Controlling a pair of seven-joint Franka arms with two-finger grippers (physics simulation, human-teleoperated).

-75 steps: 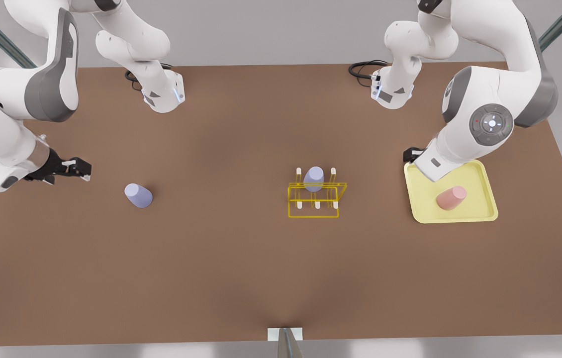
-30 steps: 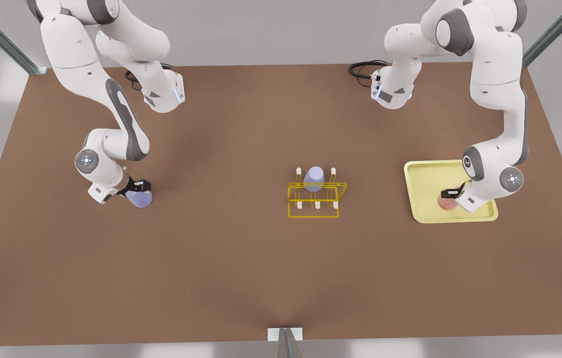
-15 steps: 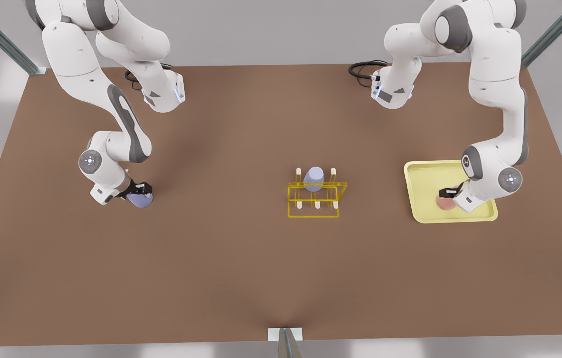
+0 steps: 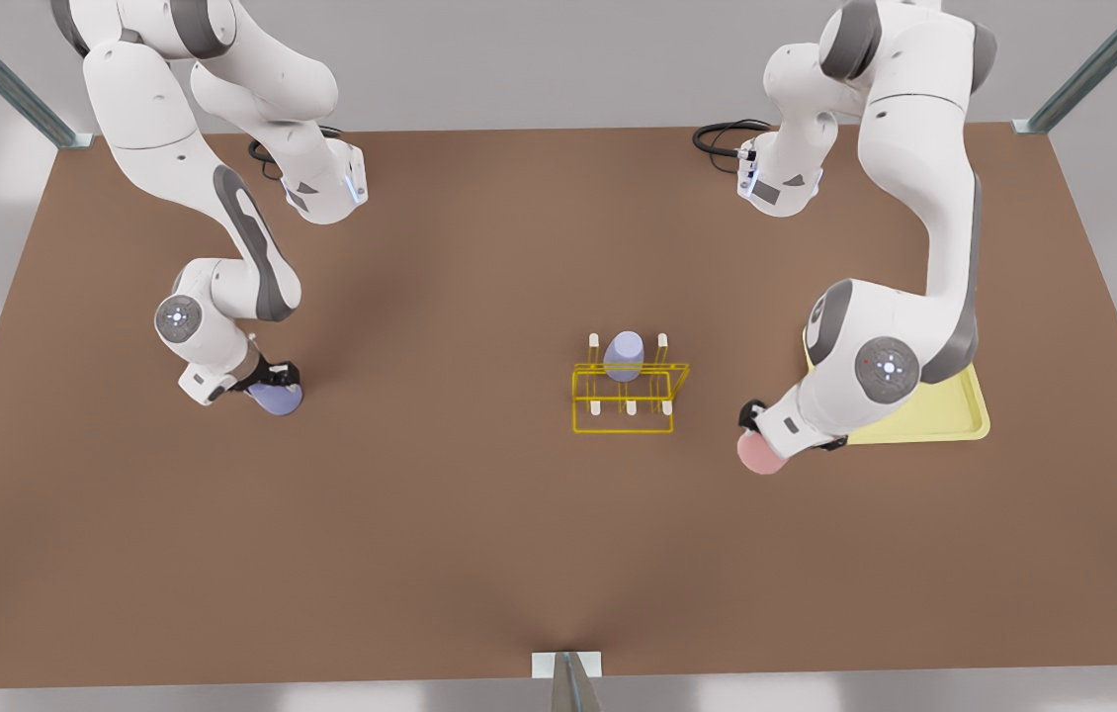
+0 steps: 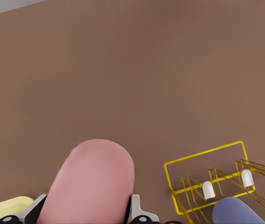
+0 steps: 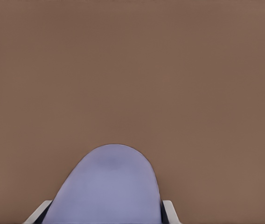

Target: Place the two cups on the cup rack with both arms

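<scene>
On the front view's left, well apart from the cup rack (image 4: 630, 391), the right gripper (image 4: 274, 380) is sitting low over the brown matte table (image 4: 479, 534) and is gripping a lavender cup (image 4: 275, 398), a smooth tapered cup without handle. In the right wrist view its pale fingers (image 6: 170, 211) are pressing both sides of this cup (image 6: 108, 186).

The cup rack is standing in the middle, a small box of thin bright-yellow wire with short white rounded pegs. A second lavender cup (image 4: 624, 355) is sitting upside down on its far side.

To the rack's right in the front view, the left gripper (image 4: 754, 425) is clamping the salmon-pink cup (image 4: 761, 454), which is hanging above the table between the rack and the flat pale-yellow tray (image 4: 964, 415). The left wrist view is showing this cup (image 5: 93, 182) between the fingers (image 5: 135, 210), with the rack (image 5: 214, 179) near it.
</scene>
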